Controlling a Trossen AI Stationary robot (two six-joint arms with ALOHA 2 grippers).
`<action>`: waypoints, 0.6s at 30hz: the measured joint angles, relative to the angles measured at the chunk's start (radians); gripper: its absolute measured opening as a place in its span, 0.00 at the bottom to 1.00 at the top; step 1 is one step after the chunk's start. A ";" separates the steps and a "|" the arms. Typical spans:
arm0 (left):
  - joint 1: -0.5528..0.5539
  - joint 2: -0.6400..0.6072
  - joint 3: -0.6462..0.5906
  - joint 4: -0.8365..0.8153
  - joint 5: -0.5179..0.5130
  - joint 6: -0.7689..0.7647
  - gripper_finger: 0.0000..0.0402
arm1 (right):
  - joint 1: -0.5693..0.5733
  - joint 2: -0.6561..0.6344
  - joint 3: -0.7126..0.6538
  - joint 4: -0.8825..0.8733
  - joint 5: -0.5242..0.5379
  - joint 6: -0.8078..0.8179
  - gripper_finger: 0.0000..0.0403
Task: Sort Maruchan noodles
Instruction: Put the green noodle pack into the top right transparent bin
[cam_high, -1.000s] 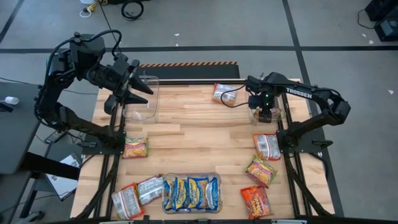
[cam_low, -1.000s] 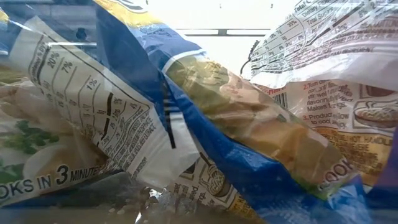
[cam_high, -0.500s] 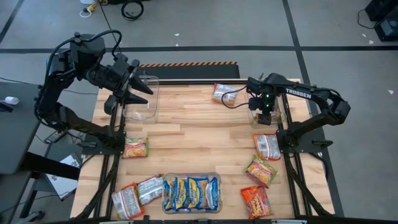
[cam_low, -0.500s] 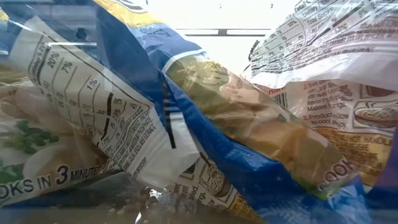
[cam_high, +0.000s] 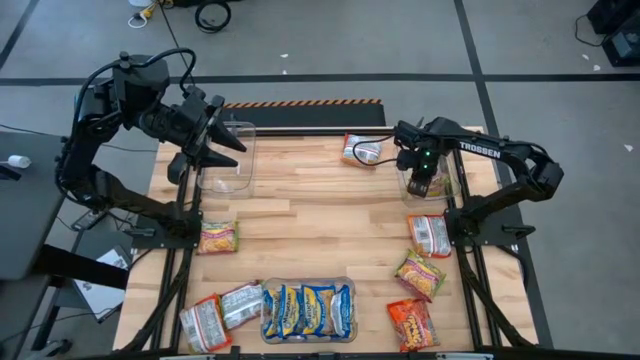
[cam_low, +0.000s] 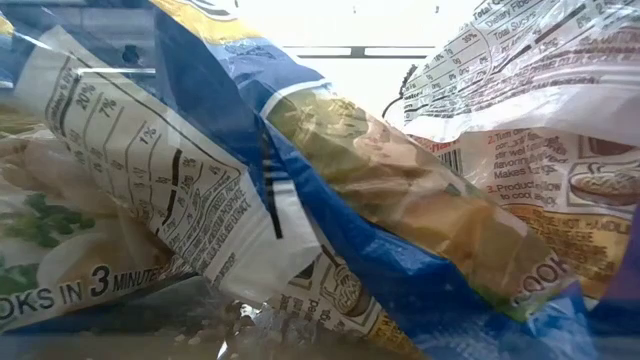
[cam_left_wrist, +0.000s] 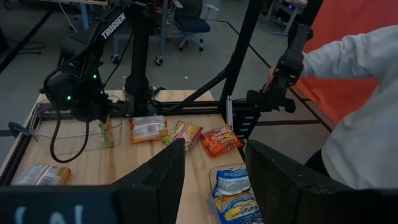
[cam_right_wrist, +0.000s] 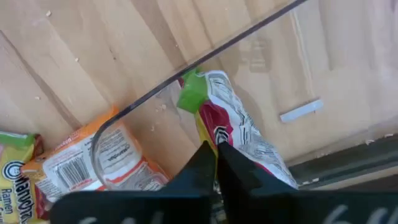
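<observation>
My right gripper (cam_high: 420, 182) hangs over the clear bin (cam_high: 437, 186) at the table's far right and is shut on a green-and-pink noodle packet (cam_right_wrist: 227, 134). That packet also shows in the left wrist view (cam_left_wrist: 106, 133). My left gripper (cam_high: 230, 152) is open and empty above a second clear bin (cam_high: 226, 168) at the far left. A third bin (cam_high: 308, 310) at the near edge holds several blue-and-yellow packets, which fill the low view (cam_low: 330, 200). Other packets lie flat on the table: one far (cam_high: 360, 150), three at the right (cam_high: 420, 275), three at the left (cam_high: 217, 237). My right gripper pinches the packet between its two shut fingers at the end opposite its green end (cam_right_wrist: 219, 148); the fingers hide the exact spot. The fingers come from above, pointing down. The packet hangs below them, green end (cam_right_wrist: 191, 94) lowest, at the bin's rim (cam_right_wrist: 155, 93).
A person in a white sleeve (cam_left_wrist: 354, 56) stands at the table's near side. An orange packet (cam_right_wrist: 124, 163) lies just near of the right bin. The middle of the wooden table (cam_high: 320, 220) is bare. Arm frames stand along both side edges.
My right gripper has shifted slightly toward the table's left over the far right bin, and has closed on the packet, whose colours now show beneath it in the high view.
</observation>
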 joint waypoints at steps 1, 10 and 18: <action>0.000 0.000 0.000 0.000 0.000 0.002 0.43 | 0.000 0.000 0.000 -0.003 0.000 0.007 0.03; 0.000 0.000 0.000 0.000 -0.001 0.025 0.43 | 0.039 -0.123 0.000 -0.026 0.185 0.179 0.02; 0.000 0.000 0.000 0.000 -0.026 0.033 0.43 | 0.098 -0.241 -0.090 -0.003 0.146 0.392 0.01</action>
